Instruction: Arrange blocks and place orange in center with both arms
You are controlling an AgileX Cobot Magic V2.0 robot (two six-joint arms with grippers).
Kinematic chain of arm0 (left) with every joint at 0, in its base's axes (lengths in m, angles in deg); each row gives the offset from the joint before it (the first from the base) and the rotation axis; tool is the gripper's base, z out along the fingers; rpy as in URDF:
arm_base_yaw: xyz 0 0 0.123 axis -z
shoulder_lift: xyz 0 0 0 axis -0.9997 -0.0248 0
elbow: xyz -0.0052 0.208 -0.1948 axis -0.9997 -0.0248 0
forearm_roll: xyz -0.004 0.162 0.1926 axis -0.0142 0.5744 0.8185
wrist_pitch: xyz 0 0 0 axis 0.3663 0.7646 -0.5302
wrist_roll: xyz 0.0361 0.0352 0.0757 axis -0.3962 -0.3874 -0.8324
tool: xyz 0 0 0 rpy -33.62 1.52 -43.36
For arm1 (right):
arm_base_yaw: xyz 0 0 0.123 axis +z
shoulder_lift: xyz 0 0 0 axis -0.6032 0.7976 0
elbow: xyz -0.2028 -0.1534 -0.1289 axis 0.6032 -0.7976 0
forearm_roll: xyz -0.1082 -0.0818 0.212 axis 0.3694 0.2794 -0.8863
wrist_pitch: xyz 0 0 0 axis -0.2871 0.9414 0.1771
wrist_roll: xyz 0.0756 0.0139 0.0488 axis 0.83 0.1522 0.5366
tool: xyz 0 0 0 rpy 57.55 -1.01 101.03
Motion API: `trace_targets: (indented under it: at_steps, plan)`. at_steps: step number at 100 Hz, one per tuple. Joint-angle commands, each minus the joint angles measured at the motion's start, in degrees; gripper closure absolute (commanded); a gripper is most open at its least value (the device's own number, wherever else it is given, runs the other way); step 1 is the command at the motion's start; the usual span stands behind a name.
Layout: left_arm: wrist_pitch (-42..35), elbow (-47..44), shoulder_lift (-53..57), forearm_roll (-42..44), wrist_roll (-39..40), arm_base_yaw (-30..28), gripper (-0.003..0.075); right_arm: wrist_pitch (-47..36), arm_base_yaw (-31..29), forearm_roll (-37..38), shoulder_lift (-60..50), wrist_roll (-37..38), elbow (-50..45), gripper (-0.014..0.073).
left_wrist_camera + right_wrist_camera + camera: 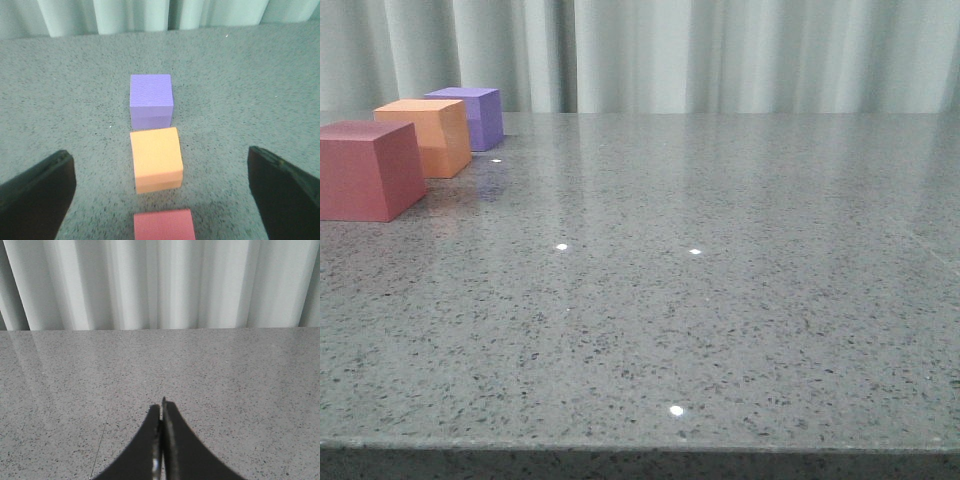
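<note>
Three cubes stand in a row at the table's far left in the front view: the red/pink cube (365, 170) nearest, the orange cube (428, 135) in the middle, the purple cube (472, 116) farthest. The left wrist view shows the same row: purple (151, 100), orange (156, 158), red/pink (164, 225). My left gripper (162, 192) is open wide and empty, above the row, its fingers (37, 192) either side of the gap between orange and red/pink. My right gripper (161, 410) is shut and empty over bare table. Neither arm shows in the front view.
The grey speckled table (700, 300) runs to a front edge (640, 445) near the bottom of the front view. Pale curtains (720, 50) hang behind the table's far edge.
</note>
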Motion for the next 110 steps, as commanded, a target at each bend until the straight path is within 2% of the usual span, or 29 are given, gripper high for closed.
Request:
trace_targets:
  at_steps: [1,43,64,72,77,84,103,110]
  plan:
    - [-5.6,-3.8,7.9,0.1,0.7,0.2,0.0063,-4.5,-0.3,0.1,-0.1,-0.4,1.6,0.0662]
    - [-14.3,-31.0,37.3,0.8,0.7,0.2,0.0063,-4.5,-0.3,0.1,-0.1,-0.4,1.6,0.0662]
    - [-14.5,-39.3,49.1,1.1,0.7,0.2,0.0064,-4.5,-0.3,0.1,-0.1,-0.4,1.6,0.0662]
    - [-14.5,-41.2,52.0,1.1,0.7,0.2,0.0093,-4.5,-0.3,0.1,-0.1,-0.4,1.6,0.0662]
    - [-14.5,-42.1,53.6,1.1,0.7,0.2,0.0137,-4.5,-0.3,0.1,-0.1,-0.4,1.6,0.0662]
    - [-14.5,-42.8,54.6,1.0,0.7,0.2,0.0239,-4.5,-0.3,0.1,-0.1,-0.4,1.6,0.0662]
    - [-14.6,-43.0,54.8,0.8,0.7,0.2,0.0636,-4.5,-0.3,0.1,-0.1,-0.4,1.6,0.0662]
    - [-14.7,-43.0,54.8,0.8,0.7,0.2,0.0739,-4.5,-0.3,0.1,-0.1,-0.4,1.6,0.0662]
